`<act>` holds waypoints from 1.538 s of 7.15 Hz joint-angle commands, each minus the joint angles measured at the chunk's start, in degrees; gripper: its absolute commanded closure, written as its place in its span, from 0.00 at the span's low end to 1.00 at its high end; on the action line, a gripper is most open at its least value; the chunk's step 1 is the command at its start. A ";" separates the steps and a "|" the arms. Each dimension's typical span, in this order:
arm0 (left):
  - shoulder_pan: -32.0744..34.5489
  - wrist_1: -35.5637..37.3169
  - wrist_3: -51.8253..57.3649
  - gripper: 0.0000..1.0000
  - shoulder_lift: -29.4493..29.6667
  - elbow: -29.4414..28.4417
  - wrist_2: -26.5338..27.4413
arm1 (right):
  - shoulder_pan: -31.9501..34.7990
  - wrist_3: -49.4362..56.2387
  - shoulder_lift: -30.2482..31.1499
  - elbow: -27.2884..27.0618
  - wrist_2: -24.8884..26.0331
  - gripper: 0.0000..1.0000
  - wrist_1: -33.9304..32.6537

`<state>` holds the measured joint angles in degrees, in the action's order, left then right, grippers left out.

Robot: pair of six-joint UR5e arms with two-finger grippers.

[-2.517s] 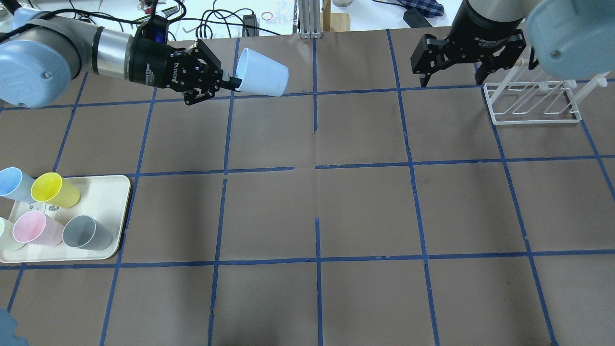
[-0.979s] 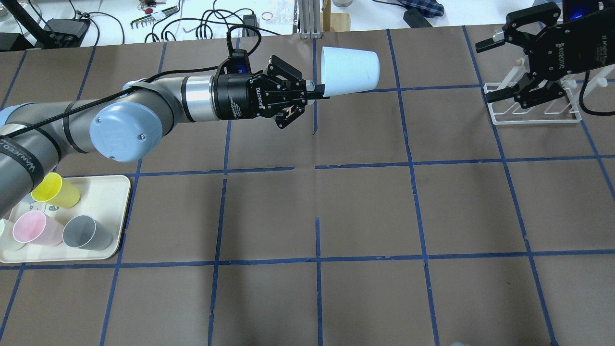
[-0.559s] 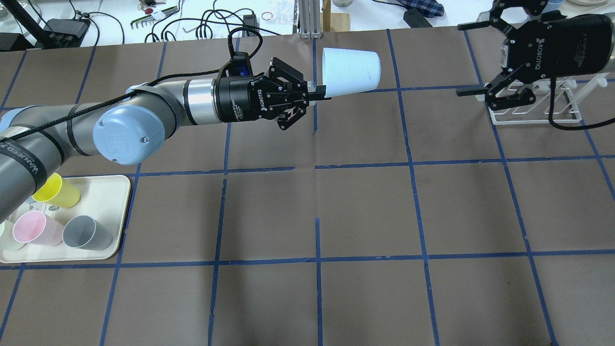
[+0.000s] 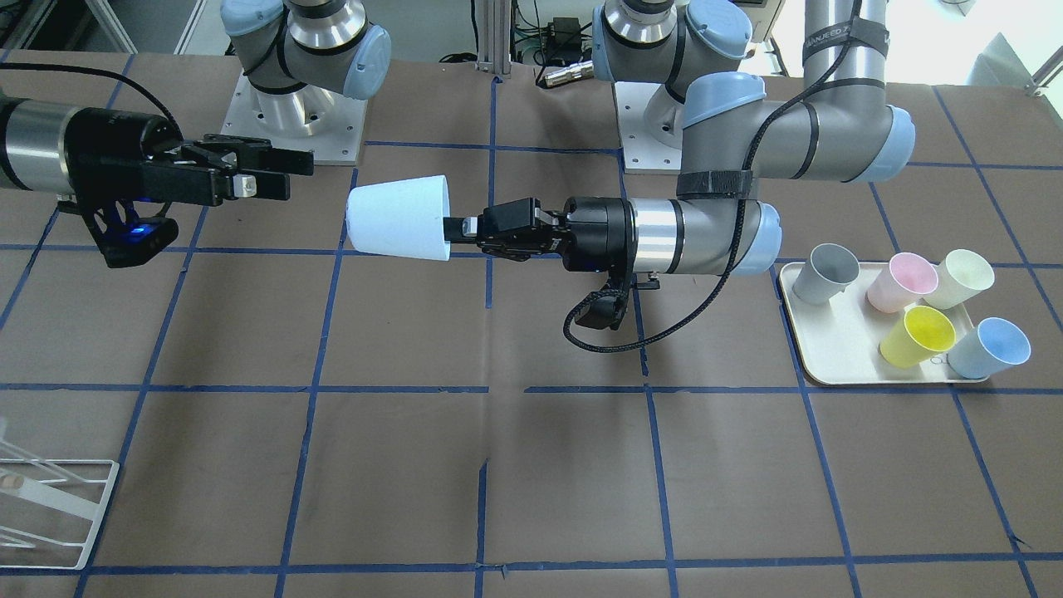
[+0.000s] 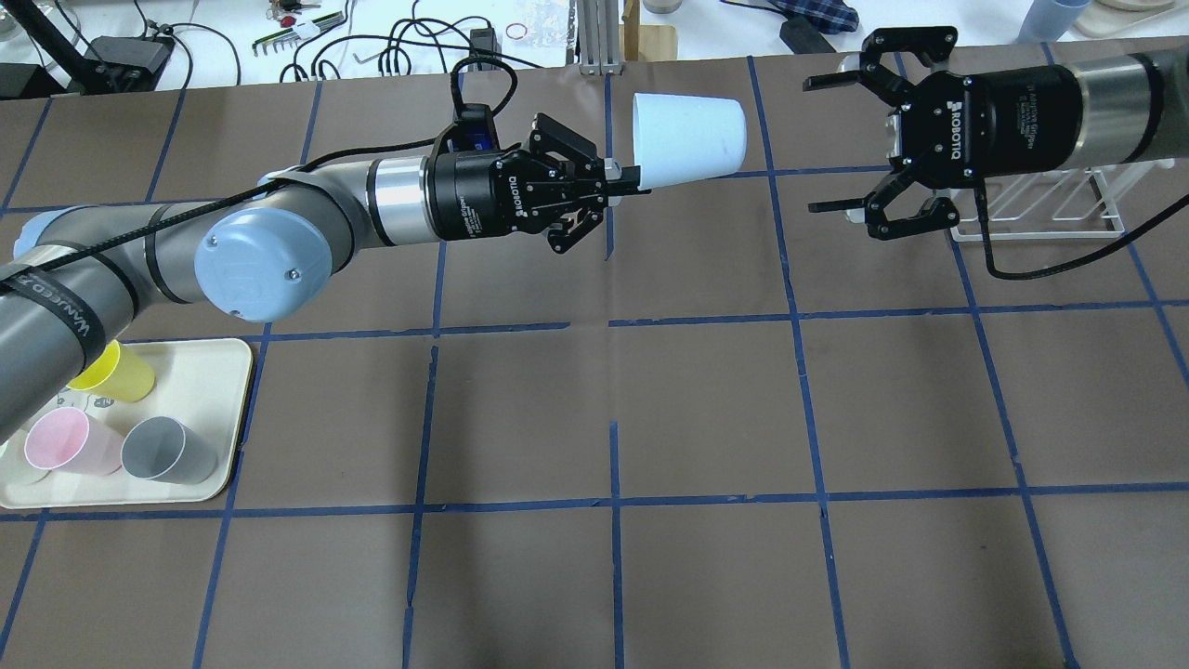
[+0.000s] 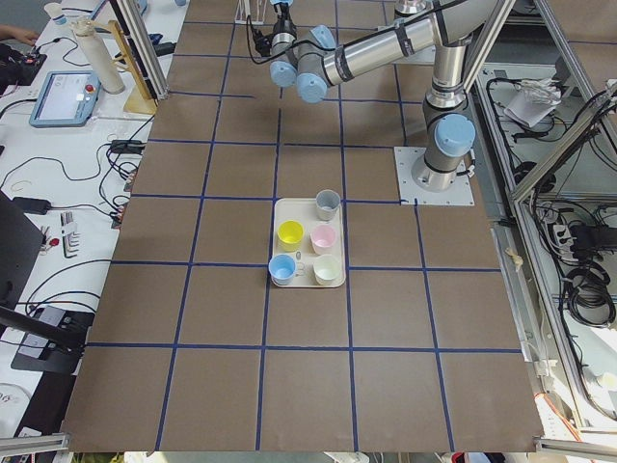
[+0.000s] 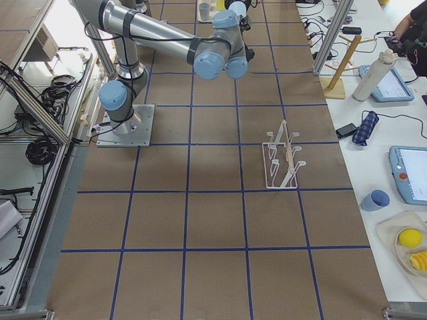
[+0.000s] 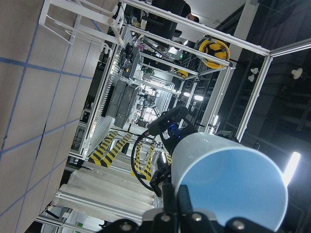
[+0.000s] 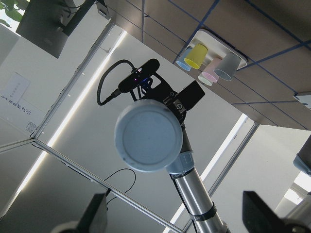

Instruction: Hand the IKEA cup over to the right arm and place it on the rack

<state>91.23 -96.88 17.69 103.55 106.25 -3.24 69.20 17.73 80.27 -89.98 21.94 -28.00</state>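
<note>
Cup (image 5: 688, 133) in L jaws; R jaws wide.

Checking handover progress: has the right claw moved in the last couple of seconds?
Yes. In the overhead view the right claw has moved leftward, off the rack and toward the IKEA cup.

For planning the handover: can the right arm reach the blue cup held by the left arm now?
Probably yes: the right arm faces the IKEA cup, jaws open, and nothing stands between them.
</note>
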 commanded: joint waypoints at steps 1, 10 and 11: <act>0.44 0.03 0.94 1.00 0.25 0.09 -0.37 | 1.20 -0.24 -2.30 0.16 -2.50 0.04 -0.65; 0.27 0.03 1.03 1.00 0.16 0.09 -0.37 | 7.80 0.19 -4.59 0.68 -8.49 0.13 -3.71; 0.27 0.03 1.03 1.00 0.07 0.09 -0.37 | 7.80 0.11 -4.42 0.68 -8.49 0.19 -4.42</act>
<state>91.50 -96.86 18.72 103.68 106.35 -3.60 76.87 17.79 75.79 -89.34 13.70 -31.58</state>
